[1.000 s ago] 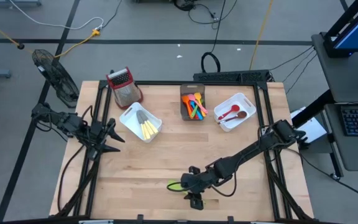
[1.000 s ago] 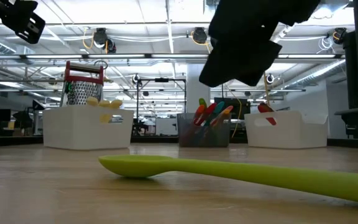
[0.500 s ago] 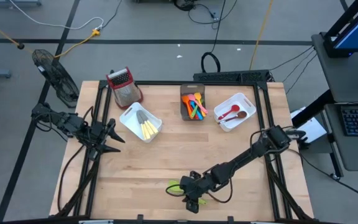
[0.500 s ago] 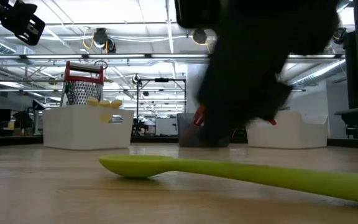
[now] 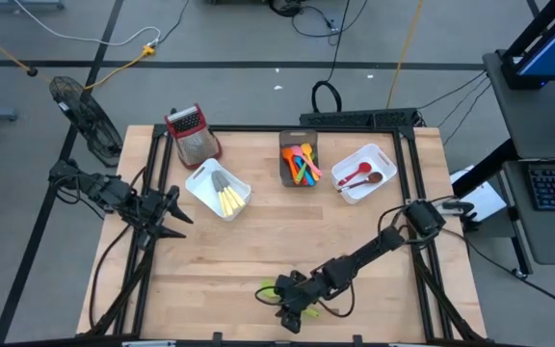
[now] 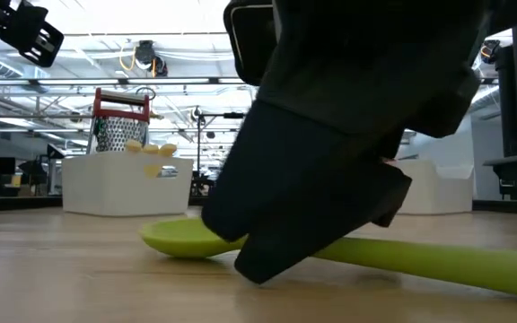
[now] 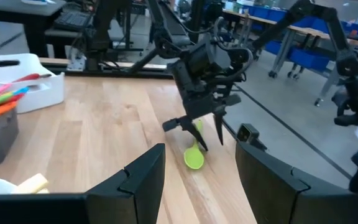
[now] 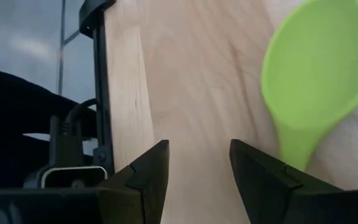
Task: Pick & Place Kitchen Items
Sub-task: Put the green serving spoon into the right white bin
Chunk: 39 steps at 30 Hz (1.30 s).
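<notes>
green spoon (image 6: 348,251) lies flat on the wooden surface (image 5: 258,241) near its front edge, not yet gripped. centre the handle between the fingers, descend until they straddle it, then close. right end effector (image 5: 292,310) hangs low over the spoon, open and empty, arm stretched across. left end effector (image 5: 173,217) waits open at the left edge.

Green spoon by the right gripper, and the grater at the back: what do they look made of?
Green spoon: looks like plastic or silicone, a smooth matte lime surface in one uniform colour; which of the two I cannot tell. Grater: looks like metal, shiny silvery perforated sides, with a red top, probably plastic.
</notes>
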### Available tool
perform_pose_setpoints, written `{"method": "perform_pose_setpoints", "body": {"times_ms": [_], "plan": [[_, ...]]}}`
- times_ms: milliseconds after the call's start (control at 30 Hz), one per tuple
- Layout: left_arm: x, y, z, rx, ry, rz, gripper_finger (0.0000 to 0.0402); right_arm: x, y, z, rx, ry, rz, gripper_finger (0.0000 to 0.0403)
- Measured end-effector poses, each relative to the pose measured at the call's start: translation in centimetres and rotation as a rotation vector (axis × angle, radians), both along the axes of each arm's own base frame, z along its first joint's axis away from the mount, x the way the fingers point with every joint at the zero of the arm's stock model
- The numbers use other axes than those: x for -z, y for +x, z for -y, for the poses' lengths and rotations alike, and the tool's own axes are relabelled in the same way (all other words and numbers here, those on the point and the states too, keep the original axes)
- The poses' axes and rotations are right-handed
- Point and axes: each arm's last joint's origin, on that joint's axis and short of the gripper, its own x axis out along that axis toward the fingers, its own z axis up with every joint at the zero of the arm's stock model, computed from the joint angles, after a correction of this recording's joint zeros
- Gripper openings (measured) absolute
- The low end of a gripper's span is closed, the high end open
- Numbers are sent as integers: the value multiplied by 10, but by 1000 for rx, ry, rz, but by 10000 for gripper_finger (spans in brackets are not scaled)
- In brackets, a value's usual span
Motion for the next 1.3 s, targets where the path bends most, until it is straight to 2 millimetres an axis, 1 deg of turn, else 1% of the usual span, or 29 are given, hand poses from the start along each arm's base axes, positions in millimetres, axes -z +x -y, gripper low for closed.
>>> {"method": "perform_pose_setpoints", "body": {"times_ms": [167, 300, 367, 433, 667, 1000, 1133, 1233, 1300], "plan": [[0, 0, 1, 20, 3, -3, 200, -17, 1, -1, 0, 43, 60, 167], [0, 0, 1, 21, 7, -3, 200, -39, -1, 0, -7, 65, 102, 167], [0, 0, 1, 22, 6, -1, 200, -48, -4, 1, -9, 65, 102, 167], [0, 0, 1, 23, 6, -2, 200, -51, -7, 3, -12, 46, 81, 167], [0, 0, 1, 22, 5, -1, 200, -48, -15, 7, -15, -8, -17, 167], [0, 0, 1, 19, -2, -4, 200, -47, -14, 10, -18, -59, -3, 167], [0, 0, 0, 19, 0, -3, 200, -37, -14, 8, -24, -65, -20, 167], [0, 0, 0, 19, 4, -4, 200, -27, -10, 6, -18, -54, -17, 167], [1, 0, 0, 19, 5, -6, 200, -24, -8, 5, -13, -52, -9, 167]]}}
